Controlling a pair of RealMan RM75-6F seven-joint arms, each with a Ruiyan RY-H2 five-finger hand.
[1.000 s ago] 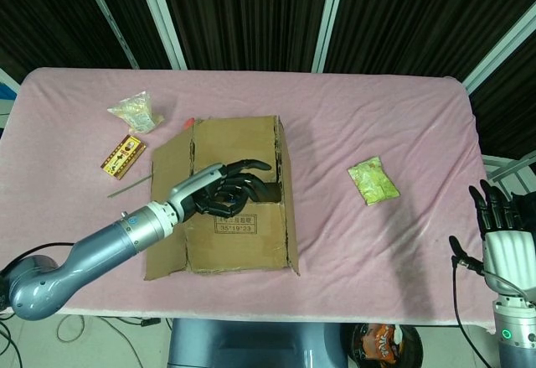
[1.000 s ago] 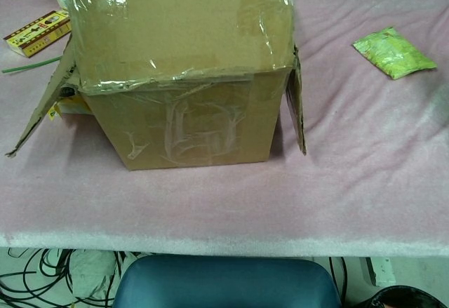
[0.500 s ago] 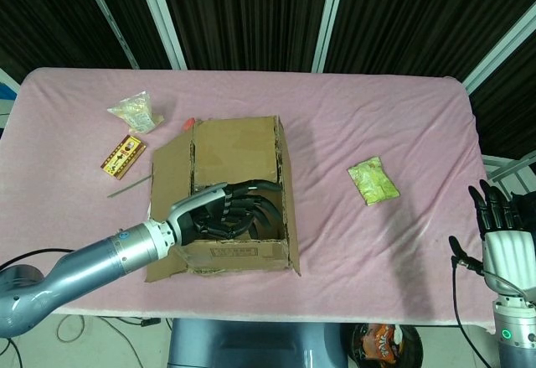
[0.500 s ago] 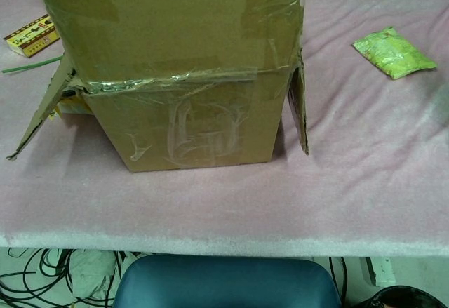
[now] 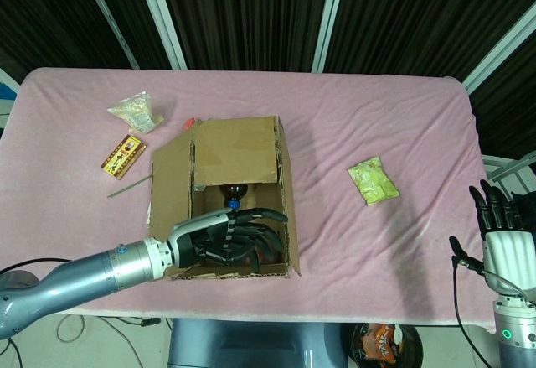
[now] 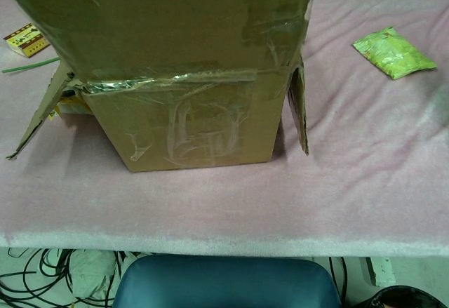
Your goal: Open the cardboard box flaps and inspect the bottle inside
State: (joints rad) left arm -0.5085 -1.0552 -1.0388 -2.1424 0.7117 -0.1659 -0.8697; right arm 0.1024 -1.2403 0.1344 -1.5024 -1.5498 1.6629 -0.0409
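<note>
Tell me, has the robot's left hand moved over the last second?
Yes. The left hand has pulled back toward the table's near edge, swinging the box's near flap up and uncovering the bottle.

Left hand (image 5: 224, 240) holds front flap (image 5: 230, 272)

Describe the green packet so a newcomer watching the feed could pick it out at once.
Start at the open cardboard box in the middle of the pink table. Look toward the robot's right, across bare cloth, to the flat green packet lying alone. It is the only green pouch; the clear bag and the yellow carton lie on the box's other side.
</note>
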